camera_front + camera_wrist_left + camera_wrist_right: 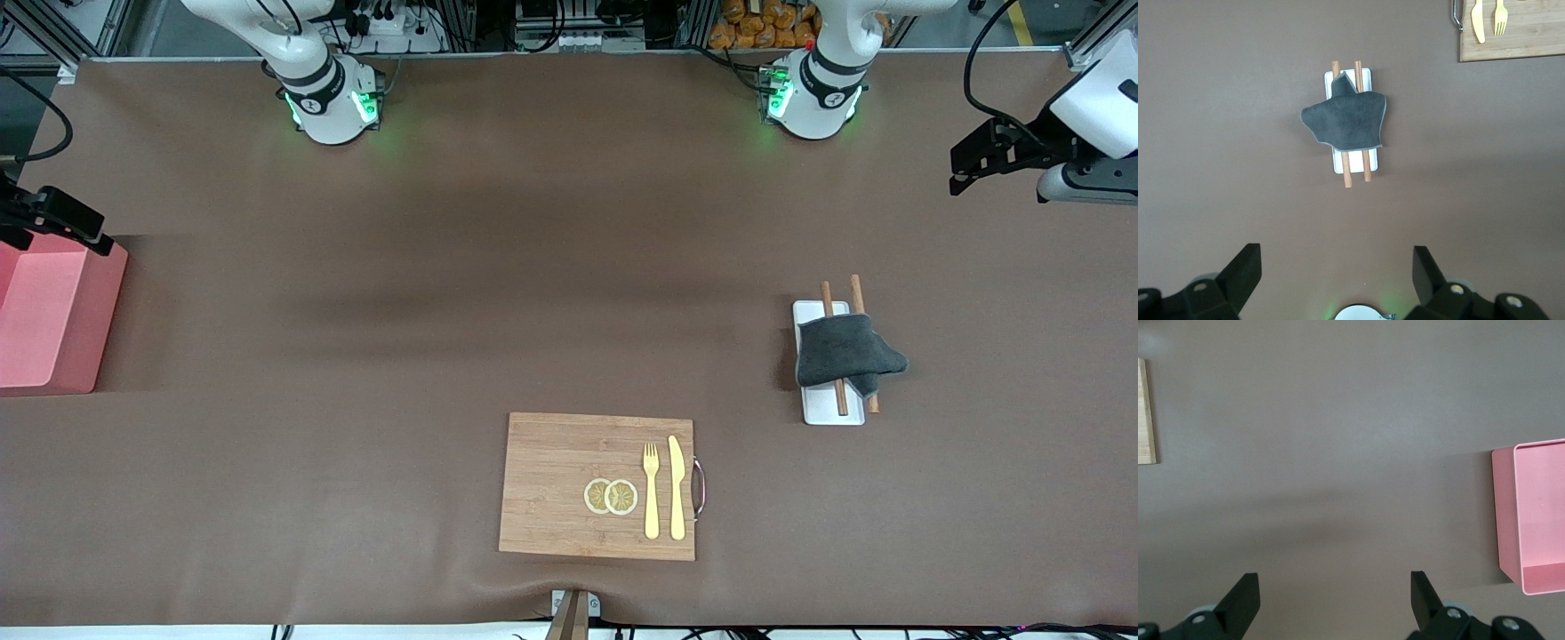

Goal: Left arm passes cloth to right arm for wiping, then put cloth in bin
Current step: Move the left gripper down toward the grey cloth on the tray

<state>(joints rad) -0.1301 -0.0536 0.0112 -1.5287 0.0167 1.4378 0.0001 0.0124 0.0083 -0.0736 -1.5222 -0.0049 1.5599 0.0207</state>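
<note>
The left gripper (1337, 280) hangs wide open and empty over the desk (444, 267) at its own end. It should drop straight onto the small soft dark grey cloth (845, 354) — pinching fabric, not the two brown wooden sticks (836, 356) underneath. The cloth drapes across the white flat tray (831, 409), near the wooden board (569, 480), its long side crossing the sticks. The right gripper (1335, 600) waits, wide open, by the pink plastic bin (44, 320).

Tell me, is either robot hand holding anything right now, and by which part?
Nothing is held. The left gripper and the right gripper are both open and empty. The cloth lies draped over the chopsticks on the white tray.
</note>
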